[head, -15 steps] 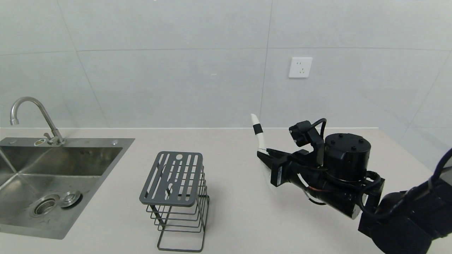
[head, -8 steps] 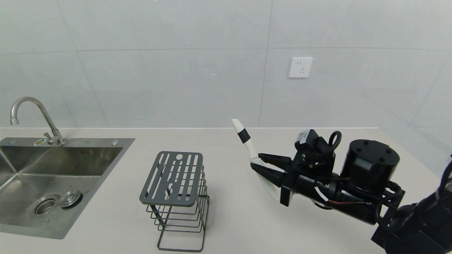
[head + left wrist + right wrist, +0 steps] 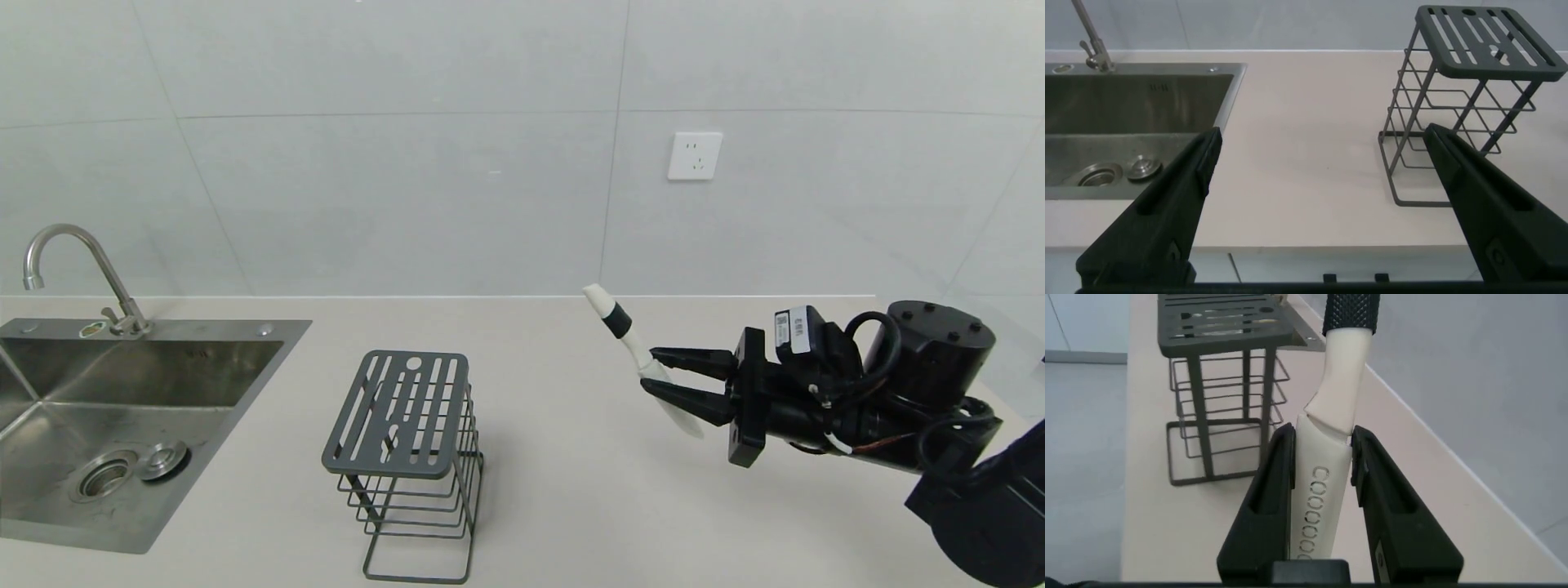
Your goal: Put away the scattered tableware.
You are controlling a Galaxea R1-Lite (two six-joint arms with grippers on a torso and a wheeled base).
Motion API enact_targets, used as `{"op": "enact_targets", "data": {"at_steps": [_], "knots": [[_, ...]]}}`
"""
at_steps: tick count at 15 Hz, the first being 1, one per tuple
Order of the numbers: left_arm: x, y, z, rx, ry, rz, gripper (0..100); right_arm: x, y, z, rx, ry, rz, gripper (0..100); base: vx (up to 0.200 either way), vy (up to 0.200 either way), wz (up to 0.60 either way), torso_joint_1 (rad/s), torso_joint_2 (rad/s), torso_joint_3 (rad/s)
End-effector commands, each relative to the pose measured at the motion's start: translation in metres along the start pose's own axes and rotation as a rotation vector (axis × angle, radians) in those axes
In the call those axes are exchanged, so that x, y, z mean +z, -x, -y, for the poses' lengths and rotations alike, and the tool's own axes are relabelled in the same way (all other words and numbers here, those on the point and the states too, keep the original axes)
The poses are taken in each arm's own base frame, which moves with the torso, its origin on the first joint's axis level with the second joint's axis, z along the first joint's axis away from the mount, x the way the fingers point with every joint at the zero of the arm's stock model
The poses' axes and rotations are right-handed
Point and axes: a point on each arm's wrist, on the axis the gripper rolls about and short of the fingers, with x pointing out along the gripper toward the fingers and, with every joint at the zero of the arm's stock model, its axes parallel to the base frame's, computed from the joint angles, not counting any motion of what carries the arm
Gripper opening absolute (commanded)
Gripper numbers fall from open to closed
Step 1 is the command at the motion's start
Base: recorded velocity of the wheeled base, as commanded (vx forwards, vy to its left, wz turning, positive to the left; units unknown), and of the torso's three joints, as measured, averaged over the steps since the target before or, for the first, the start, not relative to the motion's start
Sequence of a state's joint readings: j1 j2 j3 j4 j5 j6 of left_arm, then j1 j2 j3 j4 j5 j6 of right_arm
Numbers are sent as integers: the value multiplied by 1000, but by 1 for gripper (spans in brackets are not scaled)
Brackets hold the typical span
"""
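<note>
Utensil [image 3: 633, 347], white with a black band: clamped at a tilt in right gripper [image 3: 651, 369], above the counter [image 3: 555, 490], well right of the rack [image 3: 400, 412]. Left gripper [image 3: 1323, 135] spread wide, empty, facing rack.

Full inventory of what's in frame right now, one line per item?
white utensil: 1, white with a black band, tilted, held above the counter's right side
rack: 1, dark grey wire with slotted top, mid-counter
sink: 1, steel, set in the counter's left
faucet: 1, silver, behind the sink
drain stopper: 1, silver, in the sink beside the drain
wall socket: 1, white, on the tiled wall
counter: 1, beige
right gripper: black, shut on the utensil
left gripper: black, open, above the counter's front edge
</note>
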State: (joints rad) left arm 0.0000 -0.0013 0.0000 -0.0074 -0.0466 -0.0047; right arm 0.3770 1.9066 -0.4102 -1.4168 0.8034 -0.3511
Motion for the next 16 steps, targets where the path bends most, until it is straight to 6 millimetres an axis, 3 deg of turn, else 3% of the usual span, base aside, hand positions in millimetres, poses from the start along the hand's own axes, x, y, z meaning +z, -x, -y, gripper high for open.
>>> {"op": "enact_targets", "data": {"at_steps": [1,4,5,6,7,9,12,16], "knots": [[0,0,0,-15,-6,-1,100,-1,4,1,-5,0,-3,0,0,0,0,0,0,0],[1,0,1,-36,-28,7,100,-3,-2,-8,50,-18,-2,0,0,0,0,0,0,0],[11,1,2,-58,-70,97,100,-5,-1,-10,53,-24,-9,0,0,0,0,0,0,0],[39,6,2,-60,-86,291,100,-5,-1,-11,56,-25,-9,0,0,0,0,0,0,0],[55,4,3,-67,-90,331,100,-4,-2,-10,55,-23,-5,0,0,0,0,0,0,0],[58,1,3,-115,-78,308,100,-4,-2,-11,57,-29,-6,0,0,0,0,0,0,0],[79,-15,3,-229,-55,223,100,-1,0,-8,39,-78,18,0,0,0,0,0,0,0],[115,-50,9,-441,-36,114,100,4,-1,-8,39,-99,44,0,0,0,0,0,0,0]]}}
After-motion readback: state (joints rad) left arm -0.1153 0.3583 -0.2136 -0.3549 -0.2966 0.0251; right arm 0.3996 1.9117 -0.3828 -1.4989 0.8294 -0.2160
